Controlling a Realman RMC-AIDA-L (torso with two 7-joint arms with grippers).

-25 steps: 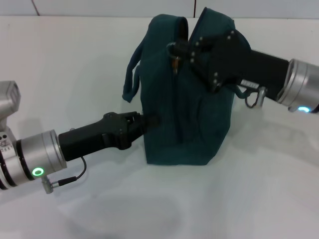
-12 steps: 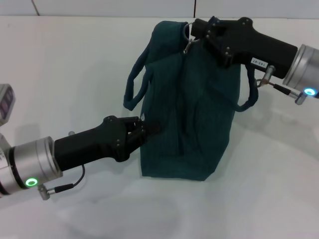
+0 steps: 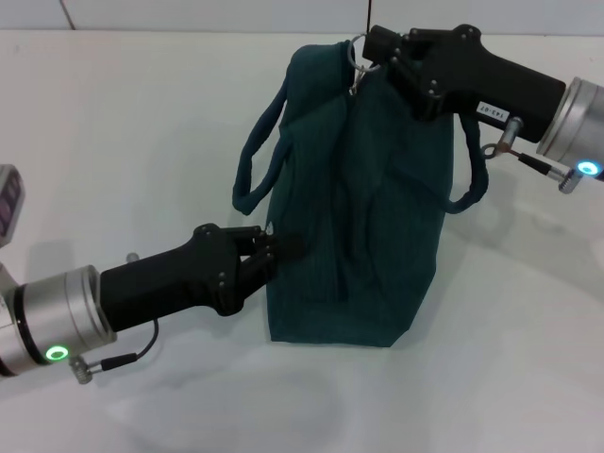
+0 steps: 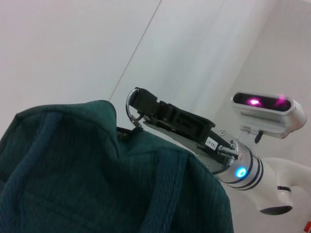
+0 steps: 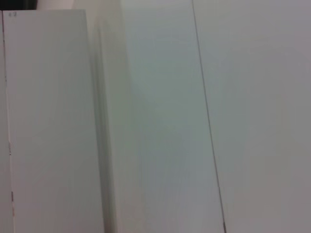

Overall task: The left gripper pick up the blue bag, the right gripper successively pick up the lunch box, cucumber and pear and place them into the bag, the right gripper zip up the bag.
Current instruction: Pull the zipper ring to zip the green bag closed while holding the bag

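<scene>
Now the blue bag [image 3: 354, 198] is standing upright on the white bench [image 3: 132, 123], roughly mid-scene, its top pulled closed. The left hand [image 3: 267, 247] is reaching in from the near left and pinching the fabric of the bag's left side low down, fingers closed on it. The right hand [image 3: 370, 49] is coming in from the far right and sitting at the bag's far top edge, where it is gripping the ring zip pull [image 3: 357, 58]; in the left wrist view the ring [image 4: 130, 104] is showing at the tip of that hand [image 4: 138, 99]. One loop handle [image 3: 257, 160] is hanging out to the left, another [image 3: 469, 170] to the right under the right arm. The right wrist view is seemingly showing only pale wall panels.
</scene>
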